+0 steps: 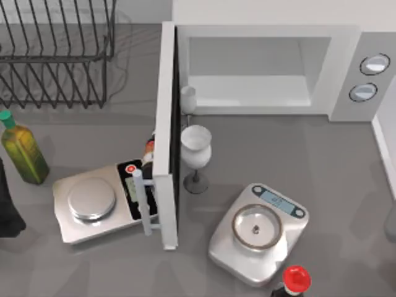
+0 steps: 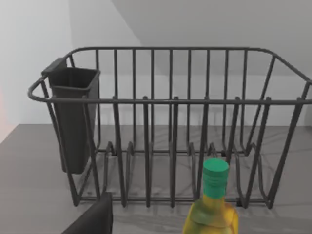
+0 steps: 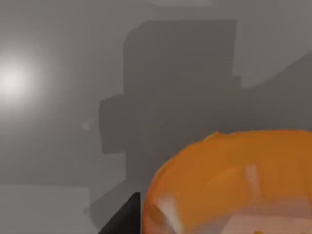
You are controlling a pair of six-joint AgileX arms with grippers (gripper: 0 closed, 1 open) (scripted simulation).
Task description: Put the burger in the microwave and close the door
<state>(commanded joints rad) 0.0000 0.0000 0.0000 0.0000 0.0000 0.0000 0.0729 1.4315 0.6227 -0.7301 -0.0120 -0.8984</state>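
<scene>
The burger point(image 3: 229, 183) sits close under the right wrist camera, apparently for carrying into the open microwave point(image 1: 260, 68); whether that gripper is clamped on it, I cannot tell.

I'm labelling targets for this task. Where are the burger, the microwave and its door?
burger point(image 3: 234, 180): right wrist view, orange bun top.
microwave point(image 1: 343, 68): top view, white front frame.
door point(image 1: 164, 124): top view, upper edge, swung open.

Two scales point(image 1: 93, 204) point(image 1: 258, 232) are flanking the wine glass point(image 1: 196, 151) — rack point(image 1: 55, 55) and green-capped oil bottle point(image 1: 21, 148) sitting farther left.
</scene>
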